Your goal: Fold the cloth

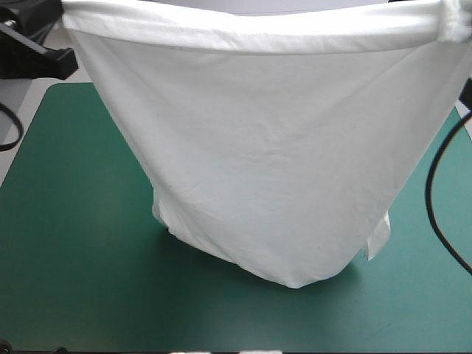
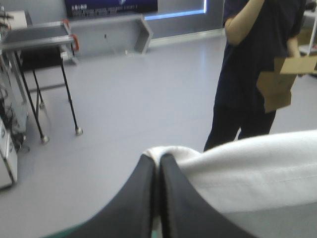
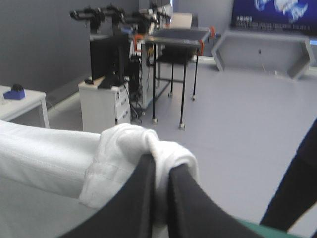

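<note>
1. The T-shirt (image 1: 273, 162) is held up over the middle of the counter (image 1: 74, 221). One hemmed edge is stretched taut and level between the two claws, high over the counter's far part.
2. The left claw (image 2: 157, 159) has its fingers pressed all but together, pinching one end of that hem at the tips.
3. The right claw (image 3: 161, 166) is likewise nearly closed on the other end. The cloth there is bunched into a wad that bulges over the fingertips.
4. The body of the cloth narrows downward to a rounded low point toward the counter's near edge, right of middle. Cannot tell whether it touches the teal-green cover or hangs just above it. Small flaps, probably the sleeves, show from behind on both sides.
5. Judgement: this is the lift-and-spread step, before laying flat. No fold shows yet.
6. Next move calls for lowering both claws together with the hem kept taut, so the low end lands first and the rest lays down smooth. The bunched right corner may land crumpled.
</note>
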Tool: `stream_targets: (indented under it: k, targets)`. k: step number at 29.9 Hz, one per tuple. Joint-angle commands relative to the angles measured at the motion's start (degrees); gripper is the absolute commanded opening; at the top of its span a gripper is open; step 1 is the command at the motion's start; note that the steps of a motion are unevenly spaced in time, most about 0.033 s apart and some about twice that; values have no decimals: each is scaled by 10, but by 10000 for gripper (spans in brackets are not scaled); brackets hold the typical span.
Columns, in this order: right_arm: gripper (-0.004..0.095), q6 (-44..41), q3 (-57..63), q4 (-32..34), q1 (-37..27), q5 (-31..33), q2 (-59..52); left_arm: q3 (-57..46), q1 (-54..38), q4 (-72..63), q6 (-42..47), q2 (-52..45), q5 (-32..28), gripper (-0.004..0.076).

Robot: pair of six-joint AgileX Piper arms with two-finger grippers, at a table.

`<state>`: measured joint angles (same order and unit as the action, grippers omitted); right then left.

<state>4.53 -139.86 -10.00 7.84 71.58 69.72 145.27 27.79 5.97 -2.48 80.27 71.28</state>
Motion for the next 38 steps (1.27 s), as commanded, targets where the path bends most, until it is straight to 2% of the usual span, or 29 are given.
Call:
stream_targets:
  k: [1,7,15,21,26,29,31,34,38]
  targets:
    - [-11,14,-82,-25,0,-33,14,53,2,-33,-29,-12,-102,-22]
    - [-10,23,-151,-57,0,-92,28,102,2,-118,-69,-12,-209,-22]
    - [-10,28,-146,-59,0,-148,36,105,2,-116,-90,-5,-231,-22]
    - [-11,28,-144,-22,0,-134,110,105,2,-1,-78,58,-254,-22]
    - [-11,38,-145,-14,0,-202,193,105,-1,188,12,134,-300,-22]
    - [-10,59,-146,4,0,-267,229,105,-34,165,17,174,-375,-22]
    - [-10,73,-146,16,0,-330,241,105,-70,112,25,194,-448,-22]
    - [-10,74,-146,28,0,-390,251,106,-110,19,25,211,-526,-22]
    - [-11,74,-145,40,0,-394,262,106,-124,2,-4,221,-584,-22]
